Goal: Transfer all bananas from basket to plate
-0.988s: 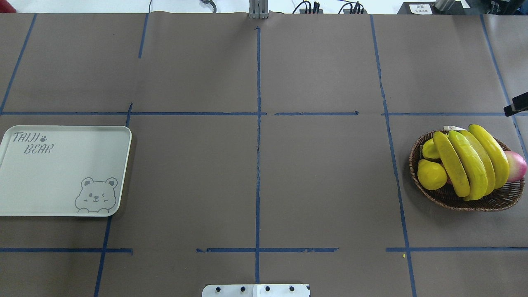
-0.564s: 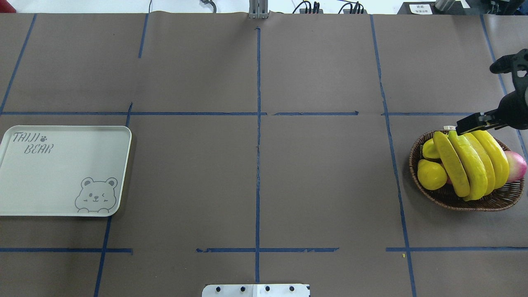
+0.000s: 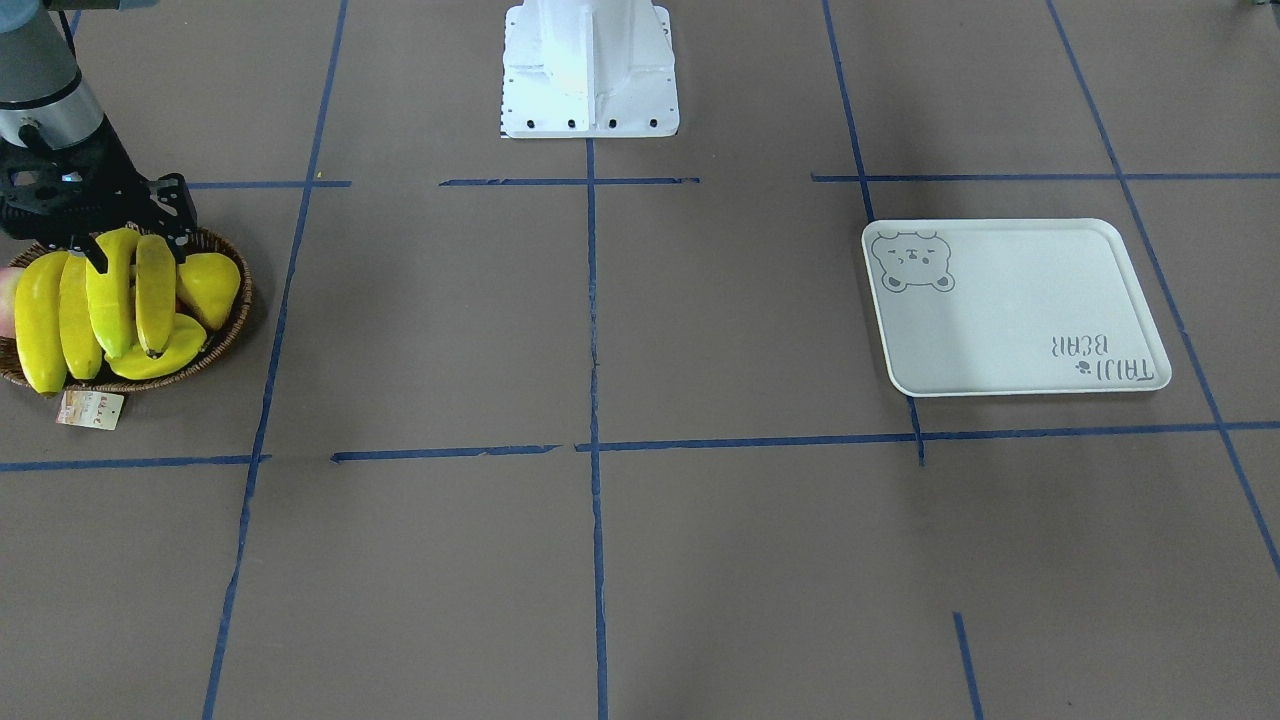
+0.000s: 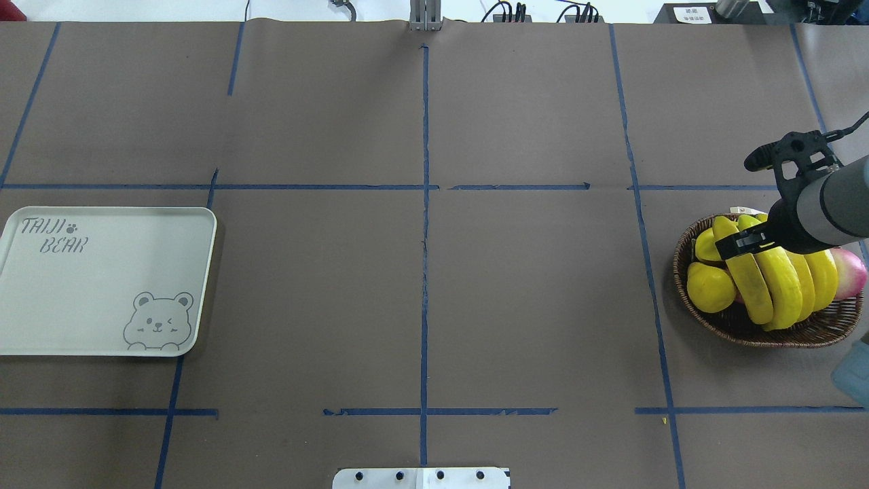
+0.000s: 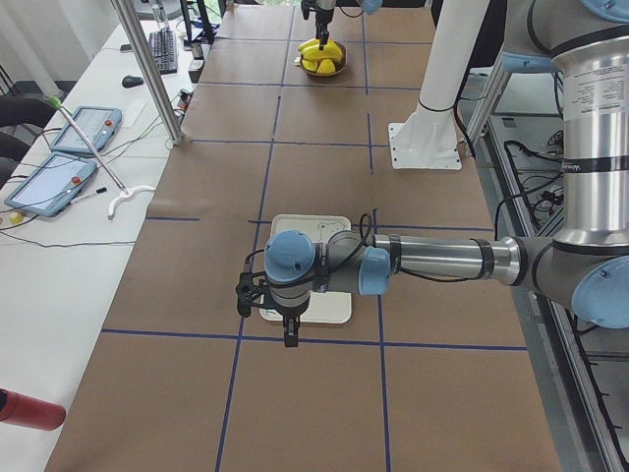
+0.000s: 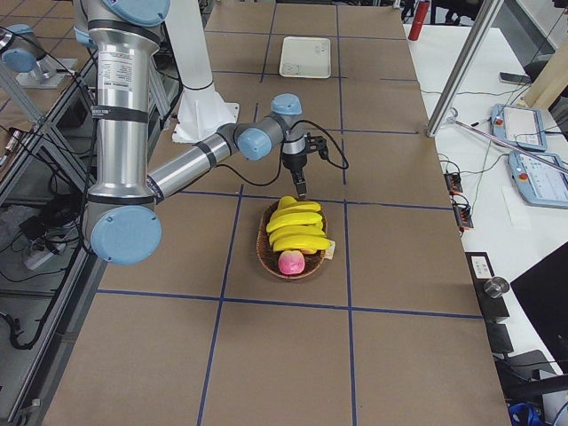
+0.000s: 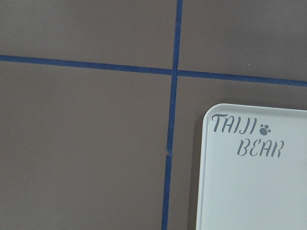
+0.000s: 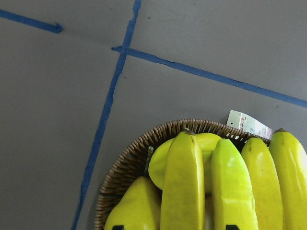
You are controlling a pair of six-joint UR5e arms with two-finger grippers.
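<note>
Several yellow bananas (image 4: 774,285) lie side by side in the dark wicker basket (image 4: 781,336) at the table's right end. My right gripper (image 4: 747,244) is open and low over their near ends. In the right wrist view its dark fingertips (image 8: 117,227) stand either side of the left-most banana (image 8: 184,191). The front-facing view shows the right gripper (image 3: 138,255) astride the bananas (image 3: 110,300). The pale plate (image 4: 102,285) with the bear print lies bare at the left end. My left gripper (image 5: 287,329) hangs by the plate (image 5: 310,224); whether it is open or shut I cannot tell.
The basket also holds a yellow pear (image 4: 709,286), a starfruit (image 4: 707,246) and a pink fruit (image 4: 852,272). A paper tag (image 3: 90,408) lies beside the basket's rim (image 3: 235,320). The robot's white base (image 3: 590,70) stands at mid-table on my side.
My right arm has come in from the right edge and moved left and down over the basket. The bananas and the plate have not moved.
</note>
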